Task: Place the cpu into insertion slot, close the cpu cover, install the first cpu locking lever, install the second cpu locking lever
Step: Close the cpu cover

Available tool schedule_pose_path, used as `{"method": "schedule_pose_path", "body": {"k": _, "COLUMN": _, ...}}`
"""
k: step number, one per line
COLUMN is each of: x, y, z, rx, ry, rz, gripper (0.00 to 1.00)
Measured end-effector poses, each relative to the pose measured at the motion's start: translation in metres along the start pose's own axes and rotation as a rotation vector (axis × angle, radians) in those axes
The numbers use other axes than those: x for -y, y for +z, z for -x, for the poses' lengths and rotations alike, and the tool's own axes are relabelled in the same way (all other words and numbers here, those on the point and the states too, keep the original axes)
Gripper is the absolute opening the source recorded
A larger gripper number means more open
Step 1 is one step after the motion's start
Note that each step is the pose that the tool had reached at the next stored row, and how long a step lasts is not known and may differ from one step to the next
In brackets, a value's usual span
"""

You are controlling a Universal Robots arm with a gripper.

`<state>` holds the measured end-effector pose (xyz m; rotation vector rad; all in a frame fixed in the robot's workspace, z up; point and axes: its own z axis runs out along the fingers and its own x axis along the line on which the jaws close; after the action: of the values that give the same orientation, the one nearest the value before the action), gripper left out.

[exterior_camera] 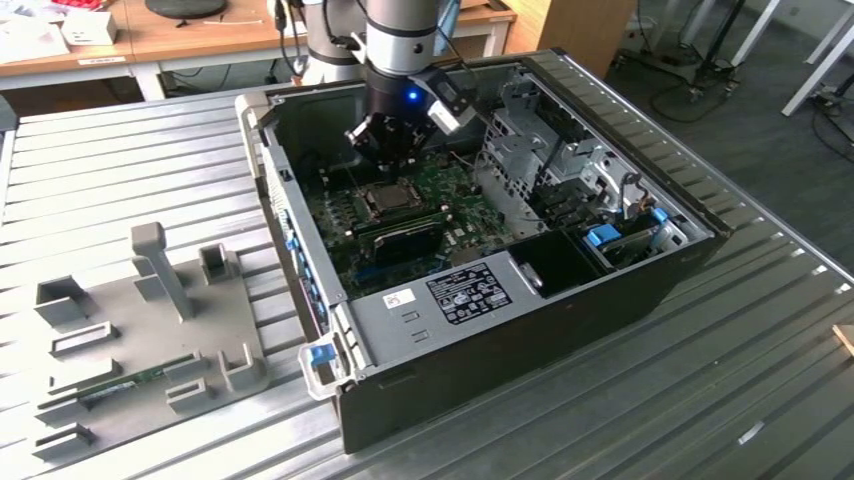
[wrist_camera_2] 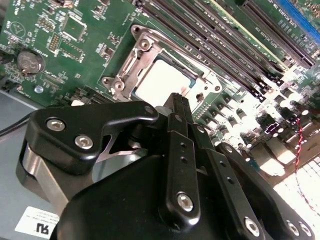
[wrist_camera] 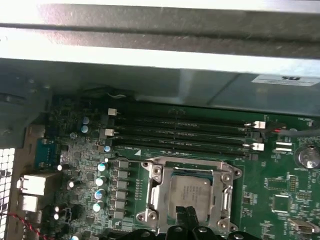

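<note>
gripper [exterior_camera: 386,160]: black fingers [wrist_camera: 186,216] closed together, holding nothing, hovering just above the cpu [wrist_camera: 192,192] | cpu: flat square, dull silver top, seated in the insertion slot [exterior_camera: 390,198] | cpu cover [wrist_camera: 153,192]: thin silvery frame, lying flat around the chip | circuit board [wrist_camera: 280,200]: green, densely populated

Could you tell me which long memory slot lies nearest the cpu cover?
The outermost slot, directly beside the cpu cover; the others lie beyond it.
</note>
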<state>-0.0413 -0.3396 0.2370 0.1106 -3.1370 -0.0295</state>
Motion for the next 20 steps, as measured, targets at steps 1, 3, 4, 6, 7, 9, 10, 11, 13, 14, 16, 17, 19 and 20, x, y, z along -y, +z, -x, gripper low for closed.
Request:
{"method": "schedule_pose_path", "body": {"k": 1, "x": 0.0000, "y": 0.0013, "z": -0.0008, "rx": 0.0018, "ry": 0.007, "rz": -0.0006, "gripper": 0.10}}
{"method": "schedule_pose_path", "body": {"k": 3, "x": -0.0001, "y": 0.0030, "z": -0.0026, "rx": 0.0041, "ry": 0.019, "rz": -0.0012, "gripper": 0.10}}
{"method": "schedule_pose_path", "body": {"k": 4, "x": -0.0002, "y": 0.0031, "z": -0.0037, "rx": 0.0050, "ry": 0.021, "rz": -0.0014, "gripper": 0.10}}
{"method": "schedule_pose_path", "body": {"k": 6, "x": -0.0002, "y": 0.0031, "z": -0.0038, "rx": 0.0051, "ry": 0.021, "rz": -0.0015, "gripper": 0.10}}
{"method": "schedule_pose_path", "body": {"k": 7, "x": -0.0002, "y": 0.0031, "z": -0.0038, "rx": 0.0052, "ry": 0.021, "rz": -0.0015, "gripper": 0.10}}
{"method": "schedule_pose_path", "body": {"k": 9, "x": -0.0002, "y": 0.0032, "z": -0.0038, "rx": 0.0052, "ry": 0.021, "rz": -0.0014, "gripper": 0.10}}
{"method": "schedule_pose_path", "body": {"k": 10, "x": -0.0002, "y": 0.0032, "z": -0.0039, "rx": 0.0053, "ry": 0.021, "rz": -0.0013, "gripper": 0.10}}
{"method": "schedule_pose_path", "body": {"k": 11, "x": -0.0002, "y": 0.0038, "z": -0.0040, "rx": 0.0055, "ry": 0.021, "rz": -0.0010, "gripper": 0.10}}
{"method": "schedule_pose_path", "body": {"k": 13, "x": -0.0002, "y": 0.0058, "z": -0.0044, "rx": 0.0055, "ry": 0.021, "rz": -0.0013, "gripper": 0.10}}
{"method": "schedule_pose_path", "body": {"k": 14, "x": -0.0002, "y": 0.0062, "z": -0.0044, "rx": 0.0056, "ry": 0.021, "rz": -0.0013, "gripper": 0.10}}
{"method": "schedule_pose_path", "body": {"k": 16, "x": -0.0001, "y": 0.0061, "z": -0.0045, "rx": 0.0054, "ry": 0.021, "rz": -0.0016, "gripper": 0.10}}
{"method": "schedule_pose_path", "body": {"k": 17, "x": -0.0002, "y": 0.0061, "z": -0.0045, "rx": 0.0054, "ry": 0.021, "rz": -0.0016, "gripper": 0.10}}
{"method": "schedule_pose_path", "body": {"k": 19, "x": -0.0002, "y": 0.0063, "z": -0.0049, "rx": 0.0056, "ry": 0.021, "rz": -0.0014, "gripper": 0.10}}
{"method": "schedule_pose_path", "body": {"k": 20, "x": -0.0003, "y": 0.0064, "z": -0.0055, "rx": 0.0057, "ry": 0.021, "rz": -0.0013, "gripper": 0.10}}
